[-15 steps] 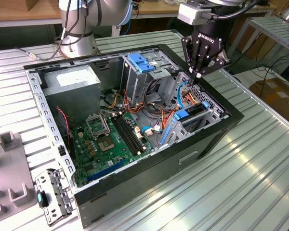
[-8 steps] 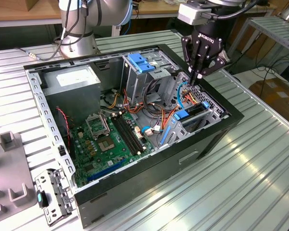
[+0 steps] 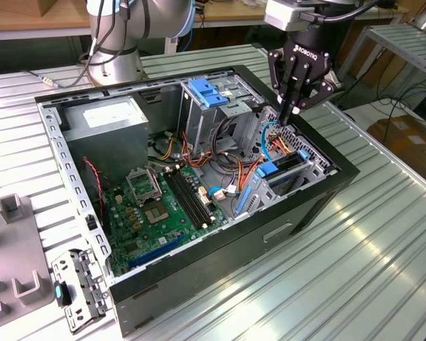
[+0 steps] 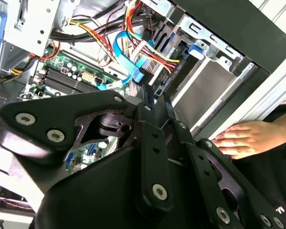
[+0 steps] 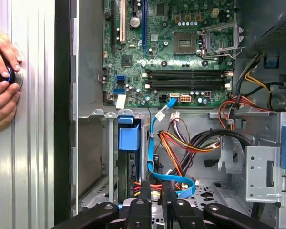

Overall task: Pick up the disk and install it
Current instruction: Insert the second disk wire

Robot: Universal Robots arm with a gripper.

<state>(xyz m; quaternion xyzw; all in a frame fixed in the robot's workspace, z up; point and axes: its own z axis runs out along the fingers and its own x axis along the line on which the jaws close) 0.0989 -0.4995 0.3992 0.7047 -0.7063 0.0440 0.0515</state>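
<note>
I have the black two-fingered gripper point(image 3: 290, 114) hanging over the open black computer case point(image 3: 319, 206), its fingers drawn together at the tips and holding nothing that I can see. The disk, a flat silver-grey drive on blue plastic rails point(image 3: 278, 170), sits edge-up in the grey metal bay point(image 3: 309, 165) just below the gripper.

Risk, in my judgement: the bundle of red, yellow and blue cables point(image 3: 273, 138) lies beside the bay, and a descending finger could snag it or press a connector loose.

The first wrist view shows a person's hand point(image 5: 2, 86) resting on a round black knob outside the case wall (not visible from the exterior camera). The second wrist view shows the bay's bare metal side point(image 4: 209, 90).
</note>
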